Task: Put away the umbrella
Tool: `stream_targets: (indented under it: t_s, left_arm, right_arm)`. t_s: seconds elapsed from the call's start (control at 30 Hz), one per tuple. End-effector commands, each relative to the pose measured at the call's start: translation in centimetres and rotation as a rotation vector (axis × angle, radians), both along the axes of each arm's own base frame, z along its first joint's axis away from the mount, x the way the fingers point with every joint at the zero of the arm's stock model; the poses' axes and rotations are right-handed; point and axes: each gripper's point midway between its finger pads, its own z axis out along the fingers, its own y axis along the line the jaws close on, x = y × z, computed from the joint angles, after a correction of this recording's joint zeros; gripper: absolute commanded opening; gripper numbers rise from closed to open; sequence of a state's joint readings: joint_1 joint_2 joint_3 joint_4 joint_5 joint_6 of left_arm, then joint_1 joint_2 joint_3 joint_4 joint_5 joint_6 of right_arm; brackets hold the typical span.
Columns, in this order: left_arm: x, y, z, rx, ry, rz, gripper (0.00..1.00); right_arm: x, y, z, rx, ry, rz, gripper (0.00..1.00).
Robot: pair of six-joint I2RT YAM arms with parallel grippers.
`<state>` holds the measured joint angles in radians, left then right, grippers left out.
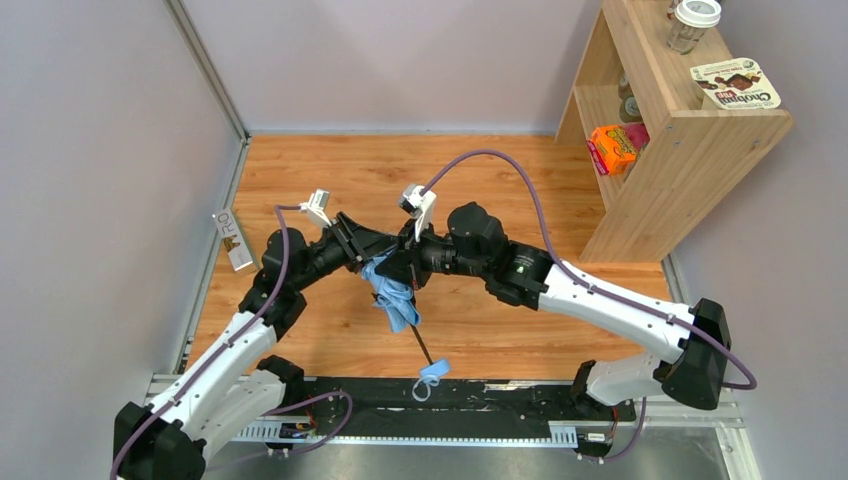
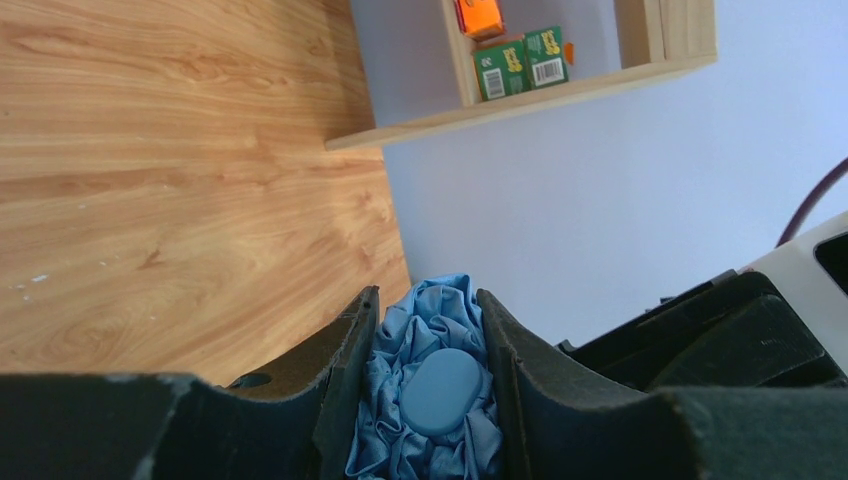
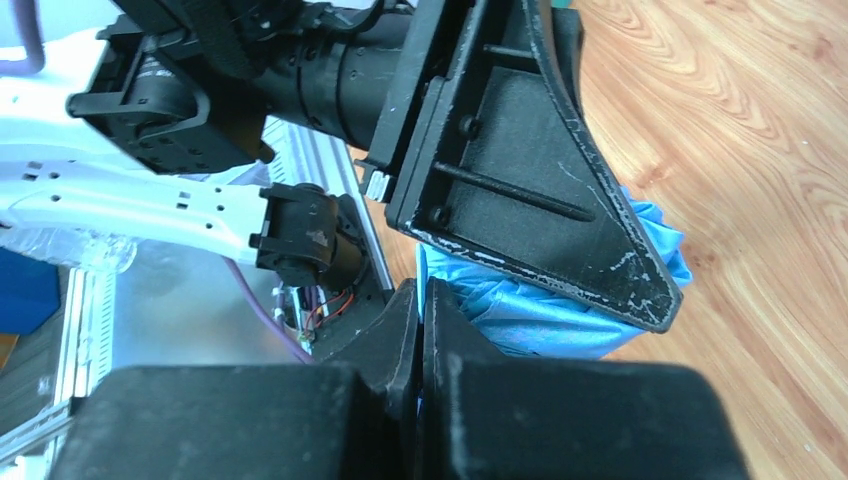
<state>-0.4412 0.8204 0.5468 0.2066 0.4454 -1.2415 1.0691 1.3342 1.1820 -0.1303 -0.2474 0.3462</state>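
The umbrella (image 1: pixel 396 296) is folded into a crumpled sky-blue bundle held above the wooden floor between both arms. Its dark shaft slants down to the small blue handle and strap (image 1: pixel 432 373) near the front rail. My left gripper (image 1: pixel 370 262) is shut on the bunched canopy. In the left wrist view the fabric (image 2: pixel 438 312) fills the gap between the fingers of the left gripper (image 2: pixel 428 300), around an oval blue cap (image 2: pixel 441 390). My right gripper (image 3: pixel 421 290) is shut, with a thin sliver of blue fabric (image 3: pixel 540 312) pinched between its jaws, right beside the left gripper's finger (image 3: pixel 520 170).
A wooden shelf unit (image 1: pixel 690 150) stands at the right, holding an orange box (image 1: pixel 612 148), a lidded cup (image 1: pixel 693 22) and a snack box (image 1: pixel 737 85). Green boxes (image 2: pixel 520 62) sit on a shelf. A small label card (image 1: pixel 233 240) leans at the left wall. The black rail (image 1: pixel 480 400) runs along the front.
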Motion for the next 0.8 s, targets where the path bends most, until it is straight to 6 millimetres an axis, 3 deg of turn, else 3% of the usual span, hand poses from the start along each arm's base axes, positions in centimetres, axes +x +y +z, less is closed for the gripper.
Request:
stream_targets:
  t_s: [0.0, 0.17, 0.33, 0.4, 0.57, 0.7, 0.77]
  left_arm:
    - [0.9, 0.7, 5.1, -0.162, -0.068, 0.044, 0.0]
    - [0.7, 1.2, 7.1, -0.223, -0.091, 0.032, 0.0]
    - [0.6, 1.0, 8.1, -0.267, -0.092, 0.015, 0.0]
    - [0.6, 1.0, 8.4, -0.278, -0.093, 0.016, 0.0]
    - [0.4, 1.1, 8.9, -0.28, -0.098, 0.015, 0.0]
    - [0.6, 1.3, 8.9, -0.282, -0.092, 0.036, 0.0]
    - [0.9, 1.2, 8.6, -0.279, -0.083, 0.037, 0.0]
  right_arm:
    - [-7.1, 1.4, 3.1, 0.11, 0.045, 0.352, 0.0]
    - [-7.5, 1.2, 1.8, 0.11, 0.109, 0.403, 0.0]
    - [-6.6, 1.9, -1.8, -0.004, 0.137, 0.377, 0.0]
    - [-5.3, 2.4, -3.7, -0.067, 0.13, 0.305, 0.0]
    - [-0.7, 2.1, -5.9, -0.202, 0.007, 0.022, 0.04]
    - [-0.5, 2.3, -7.5, -0.265, -0.017, 0.003, 0.15]
    - [-1.8, 2.7, -7.8, -0.254, 0.021, 0.073, 0.17]
